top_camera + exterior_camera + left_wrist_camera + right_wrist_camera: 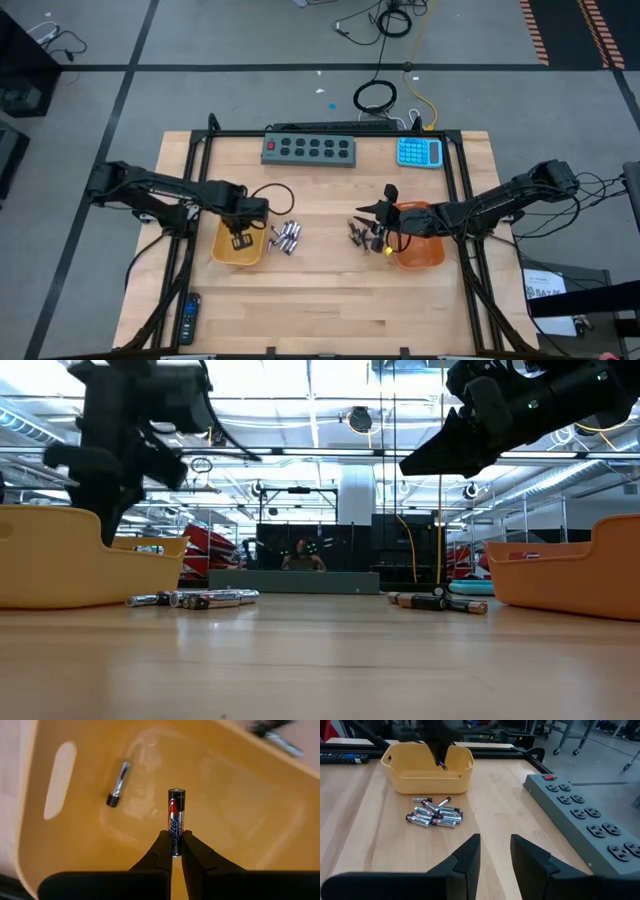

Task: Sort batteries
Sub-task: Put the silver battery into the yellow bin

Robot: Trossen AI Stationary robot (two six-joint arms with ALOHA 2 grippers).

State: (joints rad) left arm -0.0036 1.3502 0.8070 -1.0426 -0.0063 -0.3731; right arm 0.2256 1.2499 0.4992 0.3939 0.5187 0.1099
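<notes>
My left gripper hangs over the yellow tray at the table's left, shut on a thin dark battery with a red mark. One silvery battery lies on the tray's floor. A pile of silvery batteries lies on the table right of that tray. Thinner dark batteries lie left of the orange tray. My right gripper stands open above that dark pile, with nothing between its fingers. My left gripper pinches the thin battery's one end between its two fingertips. The fingers come from above, pointing down. The rest of the battery sticks out past the fingertips, along their line, clear of the tray's floor.
A grey power strip and a blue calculator lie along the far edge. A black remote lies at the near left corner. Black frame rails run along the table's sides. Bare wood spreads toward the near edge.
</notes>
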